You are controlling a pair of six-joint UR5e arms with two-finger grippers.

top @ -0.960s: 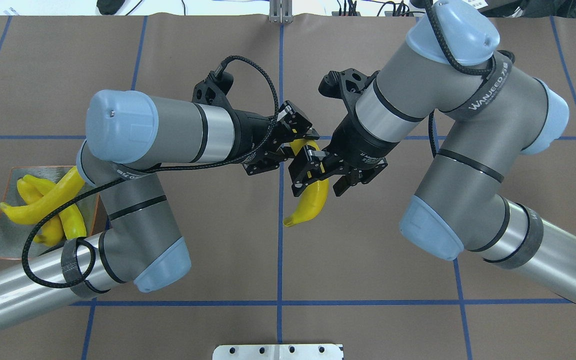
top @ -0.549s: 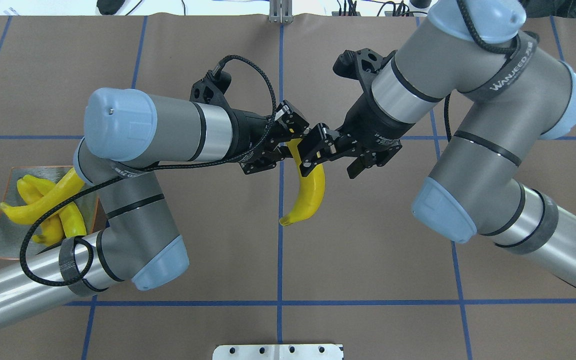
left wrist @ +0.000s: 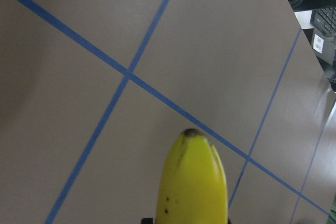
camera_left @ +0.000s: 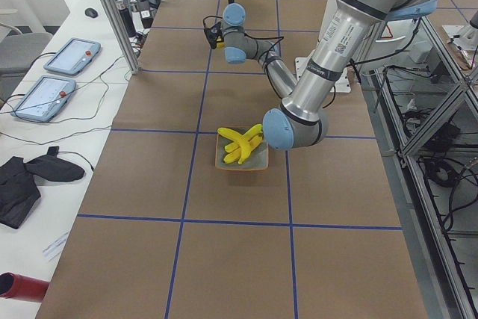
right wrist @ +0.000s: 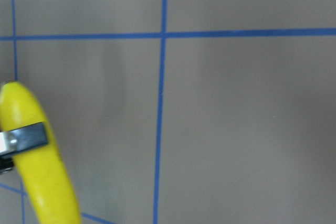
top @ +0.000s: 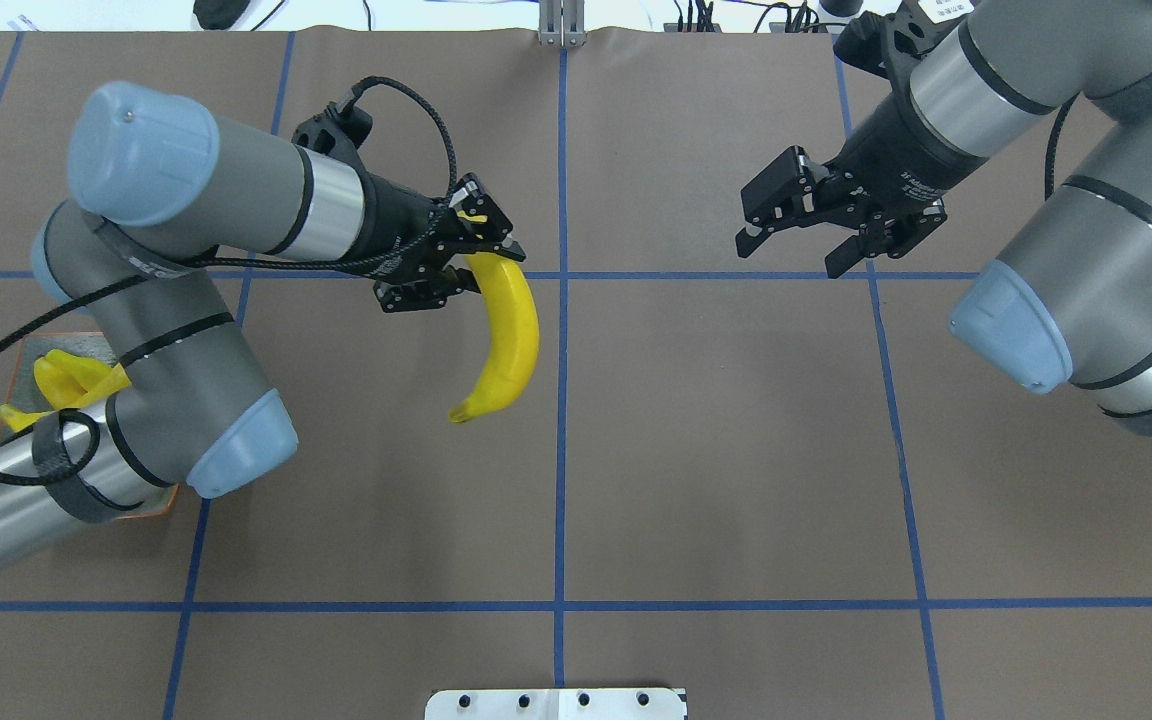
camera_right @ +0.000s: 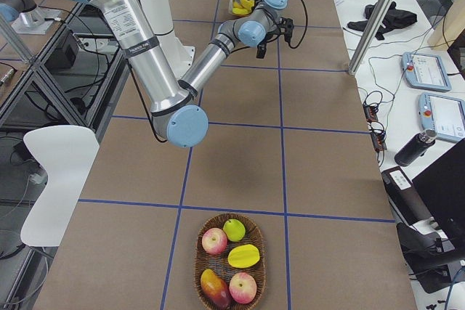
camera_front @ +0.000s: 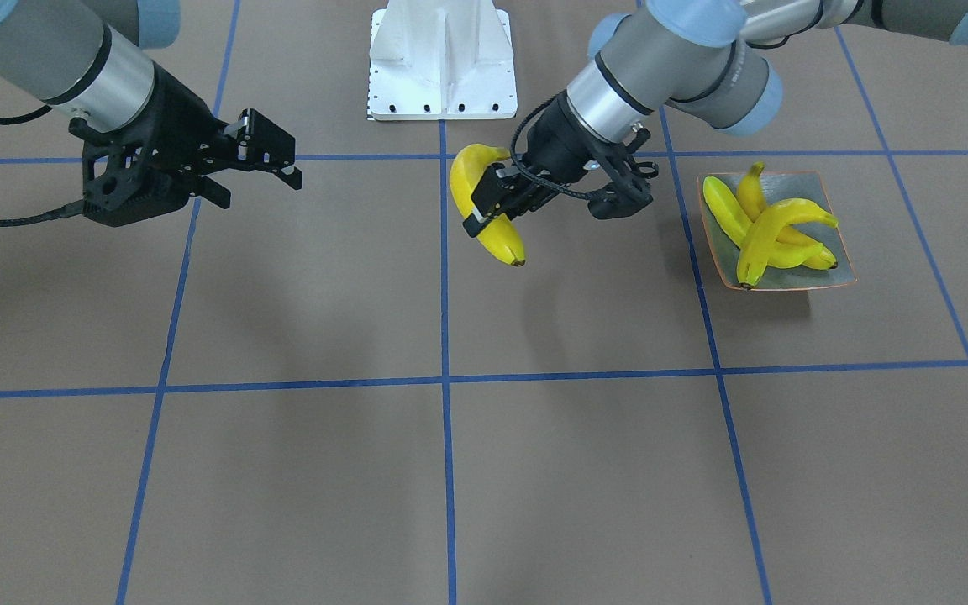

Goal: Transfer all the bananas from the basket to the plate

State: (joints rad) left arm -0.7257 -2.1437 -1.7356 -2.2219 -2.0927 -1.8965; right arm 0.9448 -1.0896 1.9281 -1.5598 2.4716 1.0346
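My left gripper (top: 466, 262) is shut on the upper end of a yellow banana (top: 508, 340) and holds it hanging above the table, left of the centre line. It also shows in the front-facing view (camera_front: 484, 210) and in the left wrist view (left wrist: 194, 182). The square grey-green plate (camera_front: 841, 270) holds several crossed bananas (camera_front: 765, 227). In the overhead view my left arm hides most of the plate (top: 21, 355). My right gripper (top: 786, 255) is open and empty at the far right, well apart from the banana.
A wicker basket (camera_right: 231, 259) with apples, a mango and other fruit stands at the table's end on my right; no banana shows in it. Blue tape lines cross the brown table. A white base mount (camera_front: 442, 59) stands at the robot's side.
My right gripper has let go of the banana and drawn back to the far right, open. My left gripper has kept the banana and carried it to the left.
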